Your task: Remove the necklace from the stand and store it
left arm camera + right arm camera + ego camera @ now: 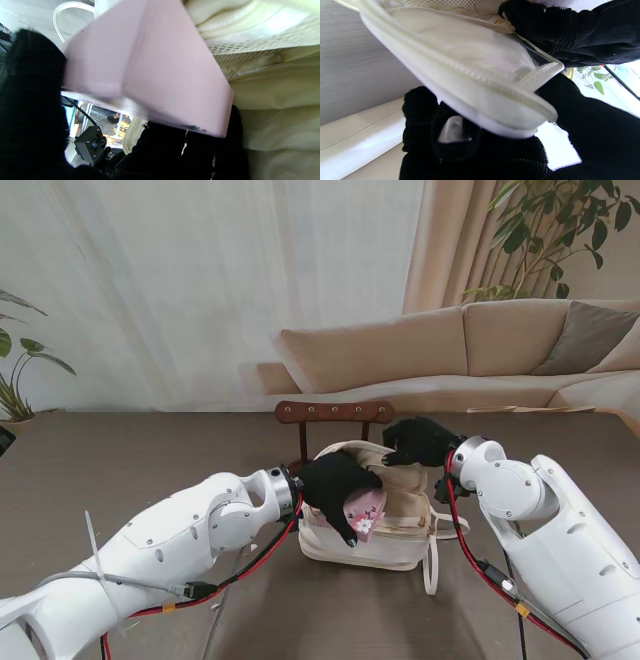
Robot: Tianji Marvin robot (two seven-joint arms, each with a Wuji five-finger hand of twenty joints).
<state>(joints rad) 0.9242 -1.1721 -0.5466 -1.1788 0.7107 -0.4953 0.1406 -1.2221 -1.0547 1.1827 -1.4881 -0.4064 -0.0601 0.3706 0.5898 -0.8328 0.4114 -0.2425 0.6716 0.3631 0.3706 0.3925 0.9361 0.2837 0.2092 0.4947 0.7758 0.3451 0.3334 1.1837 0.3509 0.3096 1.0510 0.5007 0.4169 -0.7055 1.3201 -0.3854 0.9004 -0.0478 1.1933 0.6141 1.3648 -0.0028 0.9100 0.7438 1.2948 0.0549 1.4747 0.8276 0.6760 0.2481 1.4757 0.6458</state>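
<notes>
Both hands work at the cream bag (385, 525): the right hand (420, 442) pinches its far rim open, the left hand (335, 485) grips a pink box (365, 510) at the mouth. Storing seems underway; next, lower the box inside. No necklace shows—presumably boxed; the wooden stand (335, 413) behind looks bare.

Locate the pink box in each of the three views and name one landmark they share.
Stand view: the pink box sits centre, held by the left hand at the cream bag.
Left wrist view: pink box fills the middle.
Right wrist view: not clearly in it.
Shared landmark: the cream bag.
</notes>
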